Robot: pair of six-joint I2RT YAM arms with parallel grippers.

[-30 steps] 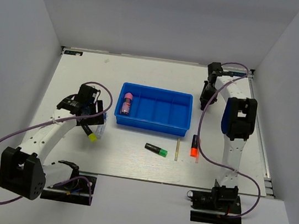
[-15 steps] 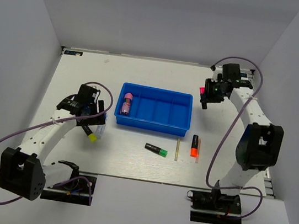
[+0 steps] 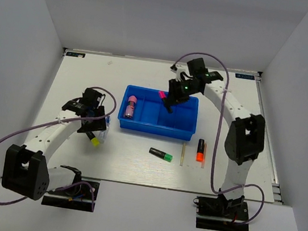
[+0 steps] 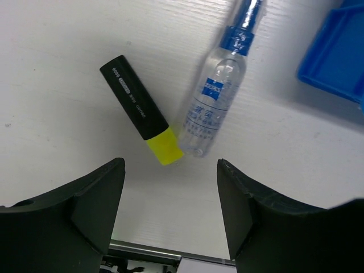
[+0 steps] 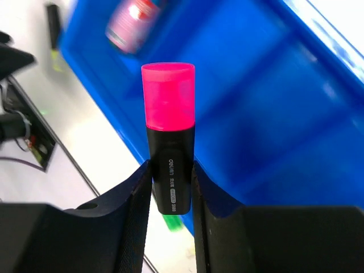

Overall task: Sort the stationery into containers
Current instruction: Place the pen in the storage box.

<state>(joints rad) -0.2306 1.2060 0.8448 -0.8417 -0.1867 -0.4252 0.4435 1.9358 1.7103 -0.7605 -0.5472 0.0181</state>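
The blue tray [image 3: 183, 132] lies mid-table with a pink-ended item [image 3: 131, 106] in its leftmost compartment. My right gripper [image 3: 166, 101] hovers over the tray's middle, shut on a pink highlighter [image 5: 168, 128], pink end forward; the tray [image 5: 284, 114] is below it. My left gripper [image 4: 170, 207] is open and empty, above the table just short of a yellow highlighter [image 4: 141, 111], which also shows in the top view [image 3: 94, 139]. A green highlighter [image 3: 161, 154], an orange highlighter [image 3: 201, 149] and a pale stick [image 3: 183, 153] lie in front of the tray.
A clear small bottle with a blue label [image 4: 213, 108] lies touching the yellow highlighter's tip, near the tray's left corner [image 4: 341, 51]. A thin reddish stick [image 3: 204, 159] lies beside the orange highlighter. Purple cables loop off both arms.
My right arm has swung from beyond the tray's right end leftward to over the tray, carrying the pink highlighter. The left arm has barely moved.
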